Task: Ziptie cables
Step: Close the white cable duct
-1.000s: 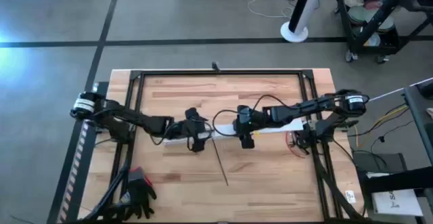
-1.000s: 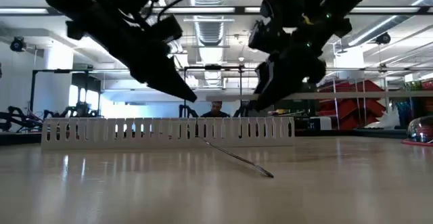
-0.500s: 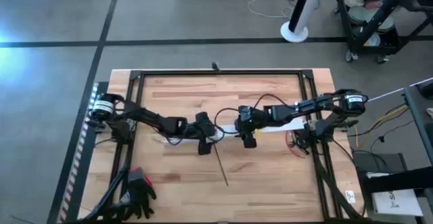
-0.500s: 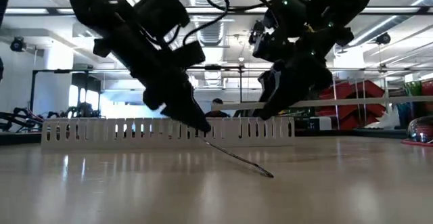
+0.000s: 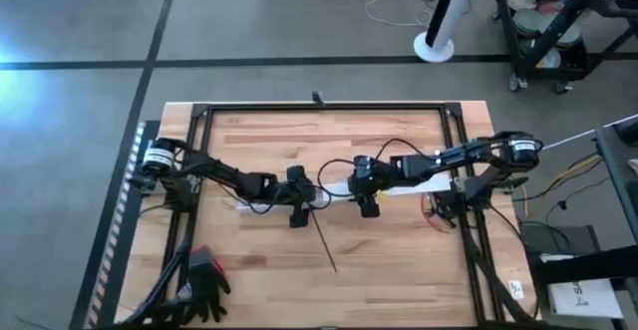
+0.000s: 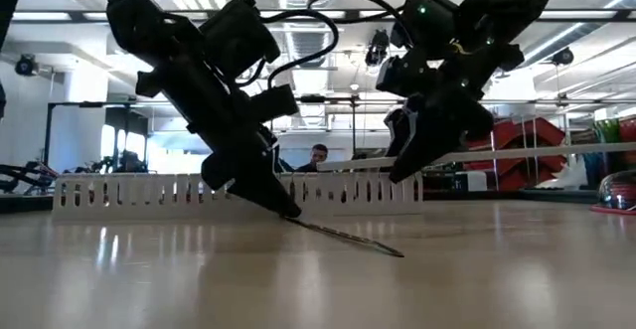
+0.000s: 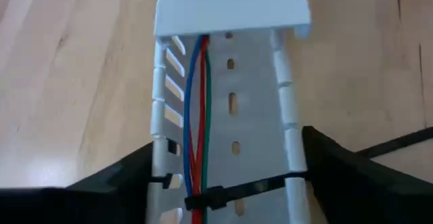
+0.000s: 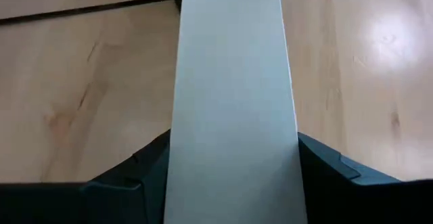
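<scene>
So the ziptie [image 7: 223, 195] already loops the cables [image 7: 198, 116] between the left gripper's [image 7: 226, 183] spread fingers; tail untrimmed; right gripper [image 8: 233, 176] clamps the cover [image 8: 233, 82].

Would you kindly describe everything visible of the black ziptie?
The black ziptie is a thin, plastic-looking strap looped around the cables in the white slotted duct, its small square head sitting over the cables, blue, red and green, inside. Its long loose tail trails across the wooden table, tip resting there. The left gripper straddles the duct at it.

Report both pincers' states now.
Left pincer: open, straddling the slotted duct at the ziptie round the cables.
Right pincer: shut on the white cover.
</scene>
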Controlling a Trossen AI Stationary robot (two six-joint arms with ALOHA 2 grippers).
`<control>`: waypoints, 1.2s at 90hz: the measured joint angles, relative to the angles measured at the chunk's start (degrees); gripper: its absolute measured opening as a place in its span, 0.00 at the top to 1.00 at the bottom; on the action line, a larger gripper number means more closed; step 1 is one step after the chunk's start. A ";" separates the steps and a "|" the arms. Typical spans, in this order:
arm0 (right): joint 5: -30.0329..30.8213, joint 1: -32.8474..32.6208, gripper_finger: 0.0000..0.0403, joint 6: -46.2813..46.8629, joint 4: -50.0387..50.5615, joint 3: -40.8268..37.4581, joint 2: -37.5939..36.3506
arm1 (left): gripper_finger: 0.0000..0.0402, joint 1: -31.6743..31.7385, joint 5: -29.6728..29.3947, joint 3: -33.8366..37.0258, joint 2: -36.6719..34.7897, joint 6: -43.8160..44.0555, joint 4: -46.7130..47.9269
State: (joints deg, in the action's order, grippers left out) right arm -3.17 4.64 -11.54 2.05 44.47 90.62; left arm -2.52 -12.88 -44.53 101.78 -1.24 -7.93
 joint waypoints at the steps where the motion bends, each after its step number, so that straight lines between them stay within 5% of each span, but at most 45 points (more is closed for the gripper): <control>1: -0.01 0.00 0.47 -0.01 0.07 0.00 -0.13 | 0.35 0.00 0.00 -0.01 -0.01 -0.04 0.30; 25: 1.40 0.00 0.47 -1.25 1.66 0.13 -0.51 | 0.47 -0.02 -0.17 0.09 -0.28 -0.62 3.33; 67: 1.83 0.02 0.47 -1.23 1.66 0.28 -0.51 | 0.21 0.13 -0.15 0.57 -4.55 -0.17 6.17; 108: 1.24 0.02 0.47 -0.98 1.74 0.28 -0.60 | 0.22 0.11 0.00 0.42 -17.23 4.39 18.67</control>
State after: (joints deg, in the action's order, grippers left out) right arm -1.93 4.67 -12.53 3.79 44.75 90.02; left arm -2.42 -12.88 -44.12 84.55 3.15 10.74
